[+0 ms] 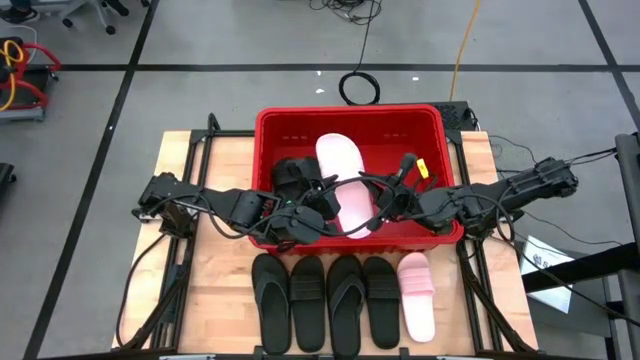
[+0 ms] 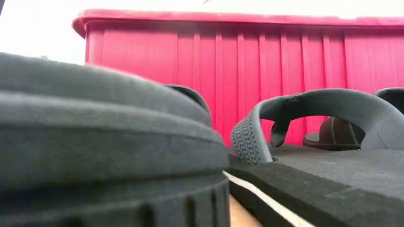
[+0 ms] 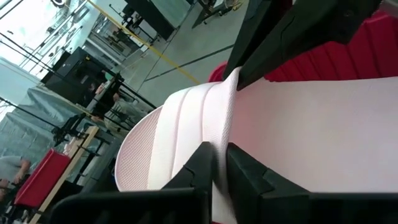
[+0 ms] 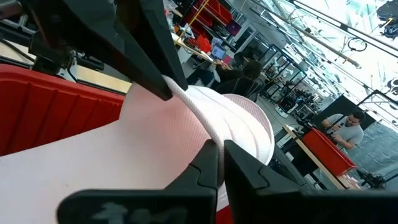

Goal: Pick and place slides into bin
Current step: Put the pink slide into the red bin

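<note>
Over the red bin, the pink slide sits between both hands: the left hand pinches 1 edge narrowly, the right hand clamps the opposite edge. 5 slides line the bench in front.

Two dark jointed arms are being shown, loose black cables looping along them; a small yellow tag is being carried near the right tool.
</note>
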